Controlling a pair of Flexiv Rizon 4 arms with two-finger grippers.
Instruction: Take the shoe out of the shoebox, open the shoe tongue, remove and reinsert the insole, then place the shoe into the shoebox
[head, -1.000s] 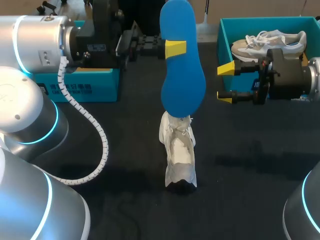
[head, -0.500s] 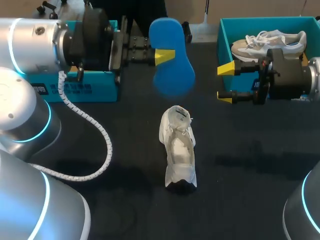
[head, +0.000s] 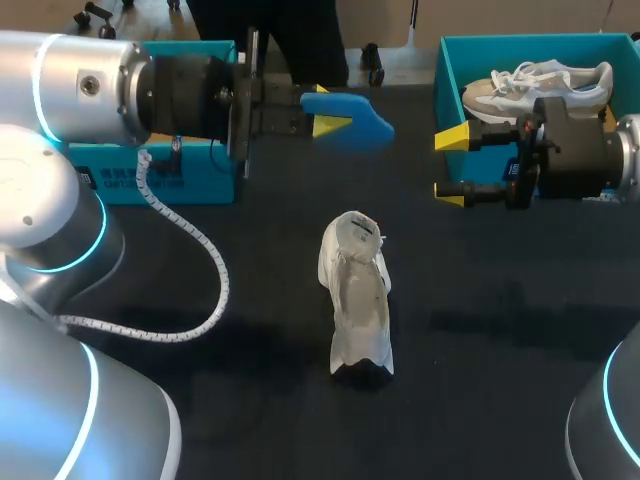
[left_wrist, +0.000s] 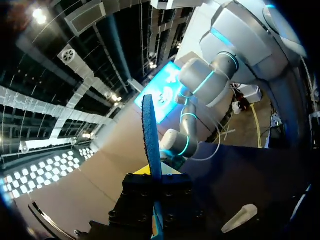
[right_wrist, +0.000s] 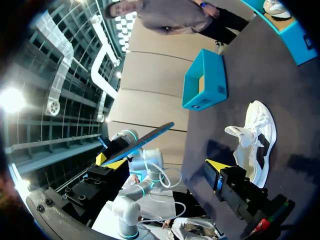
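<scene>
Dark counter (head: 500, 360), with an open teal cardboard shoebox (head: 447, 70) at its far right, holding a grey-beige sneaker with white laces (head: 535, 85). A second teal box (head: 190, 185) stands at far left.

The white laced shoe (head: 357, 300) lies mid-counter, opening upward, untouched by either arm. The flat blue foam insole (head: 350, 118) is out of the shoe, held steeply tilted in the air beyond it. The left jaws are clamped on its side edge near mid-length. In the left wrist view it (left_wrist: 150, 135) runs edge-on between the fingers.

The right jaws stand wide apart, empty, just in front of the shoebox and well apart from the shoe.

Assessed risks for reinsertion:
- The shoe is unrestrained, so a push from the insole could slide or topple it.
- The tongue may fold over the opening and block entry.
- The free ends may flex, buckle or twist in the grip.
</scene>
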